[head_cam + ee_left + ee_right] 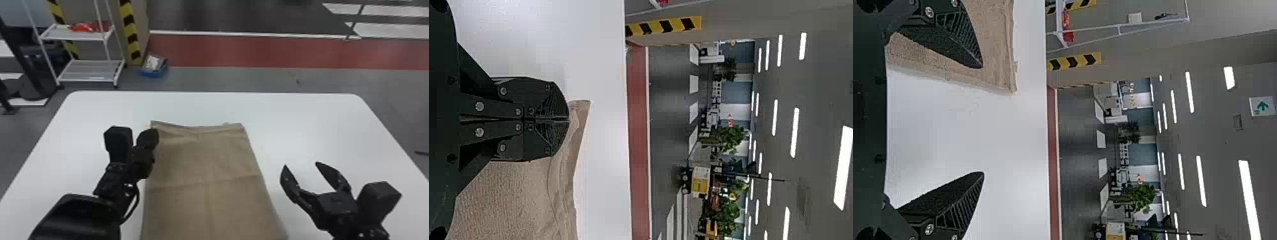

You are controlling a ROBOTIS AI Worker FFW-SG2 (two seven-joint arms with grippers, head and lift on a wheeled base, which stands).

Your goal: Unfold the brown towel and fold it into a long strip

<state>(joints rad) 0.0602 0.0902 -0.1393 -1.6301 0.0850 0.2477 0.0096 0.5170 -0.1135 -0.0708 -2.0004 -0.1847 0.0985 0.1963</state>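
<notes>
The left gripper (pixel 152 136) points forward, its jaws pressed together. The right gripper (pixel 301 164), angled forward and slightly inward, has its jaws spread wide.

- We have the table (pixel 303 124) across the head view's lower part.
- On it, the towel (pixel 207 159) lies lower centre.
- Our left gripper (pixel 151 136) is at its upper left corner.
- Our right gripper (pixel 301 164) is lower right, beside it.
- Beyond the table, upper left, stands a rack (pixel 89 71), a bin (pixel 154 74) right of it.
</notes>
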